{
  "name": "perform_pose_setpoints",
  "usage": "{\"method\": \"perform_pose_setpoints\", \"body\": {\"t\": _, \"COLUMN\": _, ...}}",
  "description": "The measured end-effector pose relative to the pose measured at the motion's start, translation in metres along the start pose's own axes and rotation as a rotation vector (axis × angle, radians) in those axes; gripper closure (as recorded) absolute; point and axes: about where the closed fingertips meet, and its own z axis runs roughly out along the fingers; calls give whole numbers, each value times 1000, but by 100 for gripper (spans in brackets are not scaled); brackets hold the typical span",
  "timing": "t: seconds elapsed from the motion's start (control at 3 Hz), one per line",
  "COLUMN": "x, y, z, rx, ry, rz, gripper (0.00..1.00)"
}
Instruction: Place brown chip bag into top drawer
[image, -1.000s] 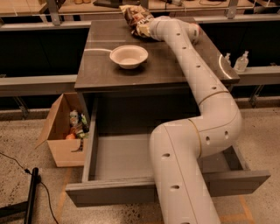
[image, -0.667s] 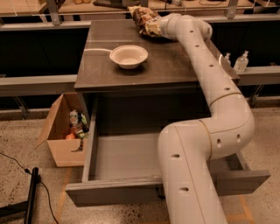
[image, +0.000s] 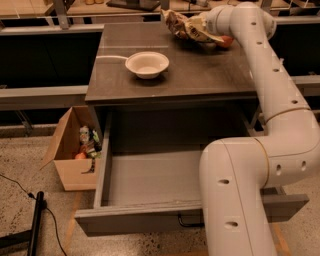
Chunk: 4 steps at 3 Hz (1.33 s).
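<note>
Top drawer (image: 131, 223): pulled wide open under the table, filling the frame's centre toward 6 o'clock. Its grey floor and low side walls show. The front panel faces the viewer, a bit of black handle (image: 189, 220) peeking out beside the arm.
Cardboard box (image: 70, 176): on the speckled floor at 9 o'clock of the drawer, just beside its left wall, flaps open. It holds a jumble of small bottles and packets, with something orange among them.
White bowl (image: 147, 64): upright on the dark table (image: 200, 77), left of centre, well apart from the bag.
Brown chip bag (image: 179, 24): at 12 o'clock of the frame, over the table's back edge, crinkled and lying sideways. It is above and far behind the open drawer.
Gripper (image: 204, 28): at 3 o'clock of the bag, at the table's back right; the jaws are closed on the bag's right end.
Red-orange round thing (image: 227, 42): on the table, partly hidden under the wrist.
Arm (image: 280, 125): white, rising from 5 o'clock and bending back over the table.
</note>
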Motion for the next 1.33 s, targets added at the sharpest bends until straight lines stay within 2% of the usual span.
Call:
{"method": "perform_pose_setpoints", "body": {"t": 0.67, "x": -43, "y": 13, "z": -48, "rx": -130, "ry": -43, "rz": 75, "gripper": 100}}
{"method": "perform_pose_setpoints", "body": {"t": 1.0, "x": -67, "y": 14, "z": -74, "rx": -163, "ry": -72, "rz": 96, "gripper": 100}}
{"method": "perform_pose_setpoints", "body": {"t": 1.33, "x": -89, "y": 7, "z": -110, "rx": -158, "ry": -95, "rz": 113, "gripper": 100}}
